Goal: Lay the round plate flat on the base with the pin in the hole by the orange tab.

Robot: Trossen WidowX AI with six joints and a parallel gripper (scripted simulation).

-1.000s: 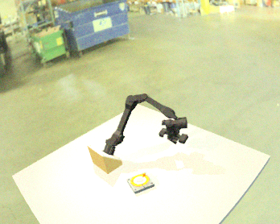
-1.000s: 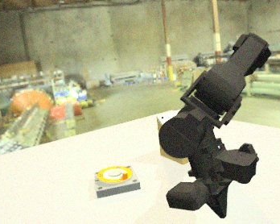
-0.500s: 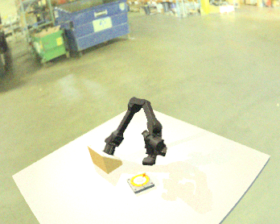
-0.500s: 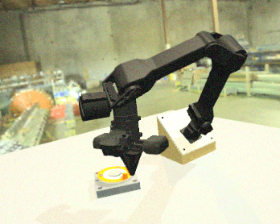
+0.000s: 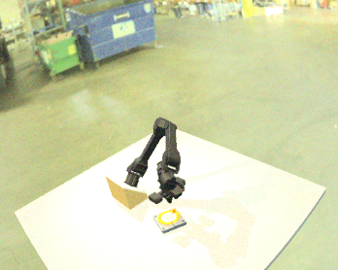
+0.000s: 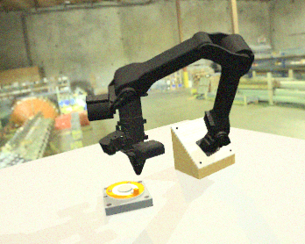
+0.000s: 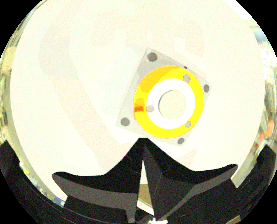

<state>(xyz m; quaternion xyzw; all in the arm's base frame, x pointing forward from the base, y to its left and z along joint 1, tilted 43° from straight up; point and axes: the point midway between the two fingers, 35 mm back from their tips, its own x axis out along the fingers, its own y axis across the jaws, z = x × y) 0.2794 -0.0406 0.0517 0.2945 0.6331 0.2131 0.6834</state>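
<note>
Fingers [image 6: 138, 170] pressed together, holding nothing, hovering above round plate [image 6: 125, 190] on base [image 6: 129, 204], no contact

Top view: camera high and far off, angled steeply down across the white table top [image 5: 261, 214] with warehouse floor behind; the arm [image 5: 161, 155] appears small near centre. Exterior view: camera low and near, close to table level, facing the arm from the side with shelving behind. Wrist view: fisheye lens on the arm, looking straight down past the closed gripper [image 7: 145, 189] from close above. All three views share the grey base [image 6: 128, 205] carrying the round plate [image 7: 167, 103].
</note>
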